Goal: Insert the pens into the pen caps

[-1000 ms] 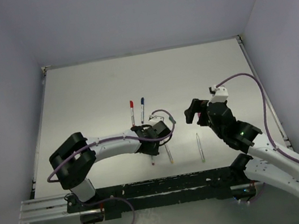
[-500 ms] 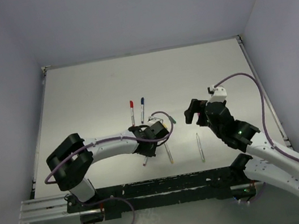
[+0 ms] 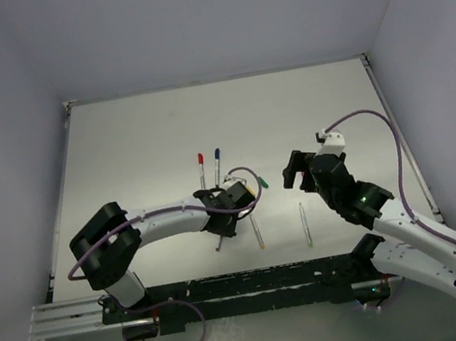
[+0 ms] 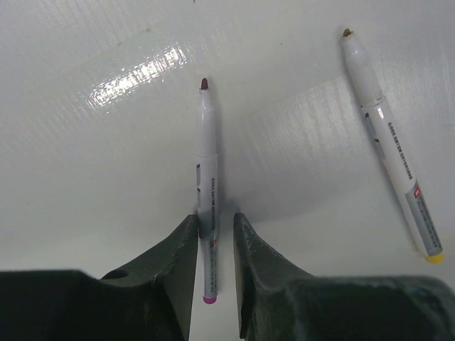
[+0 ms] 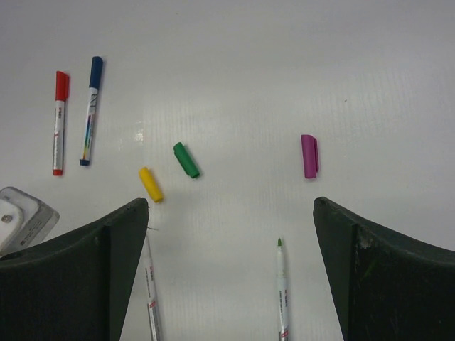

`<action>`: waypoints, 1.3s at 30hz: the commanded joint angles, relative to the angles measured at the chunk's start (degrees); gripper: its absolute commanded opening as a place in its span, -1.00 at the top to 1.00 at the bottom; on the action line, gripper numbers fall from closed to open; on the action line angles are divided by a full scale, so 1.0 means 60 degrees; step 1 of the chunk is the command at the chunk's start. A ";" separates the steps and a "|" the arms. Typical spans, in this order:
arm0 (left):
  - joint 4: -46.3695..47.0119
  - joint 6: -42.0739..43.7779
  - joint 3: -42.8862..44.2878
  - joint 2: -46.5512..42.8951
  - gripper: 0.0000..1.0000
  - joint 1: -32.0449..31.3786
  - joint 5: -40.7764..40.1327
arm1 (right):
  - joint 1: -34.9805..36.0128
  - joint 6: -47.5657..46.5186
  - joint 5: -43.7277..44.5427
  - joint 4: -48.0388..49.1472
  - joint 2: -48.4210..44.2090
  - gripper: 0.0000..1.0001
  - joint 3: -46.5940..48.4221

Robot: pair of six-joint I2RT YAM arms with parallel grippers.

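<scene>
A silvery pen (image 4: 206, 142) with a dark purple tip and a magenta end lies between the fingers of my left gripper (image 4: 213, 217). The left finger touches it and a thin gap shows on the right, so the jaws stand slightly open. Seen from above, this pen (image 3: 221, 242) sticks out below the left gripper (image 3: 225, 213). A yellow-ended pen (image 4: 387, 138) lies to its right. My right gripper (image 5: 229, 206) hangs wide open over the yellow cap (image 5: 151, 185), green cap (image 5: 187, 160), purple cap (image 5: 309, 155) and the green-tipped pen (image 5: 282, 291).
Two capped pens, one red (image 5: 58, 121) and one blue (image 5: 90, 110), lie side by side beyond the left gripper, red (image 3: 201, 169) and blue (image 3: 216, 164) in the top view. The white table (image 3: 137, 151) is walled on three sides.
The pen at the left gripper has swung its magenta end to the left. The left jaws are closing on it. The right arm has barely shifted.
</scene>
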 commanded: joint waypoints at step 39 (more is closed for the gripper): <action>0.2750 0.1572 -0.1435 -0.4872 1.00 0.0223 0.0188 | -0.1751 -0.1218 -0.0599 -0.1645 0.5801 -0.11 0.2752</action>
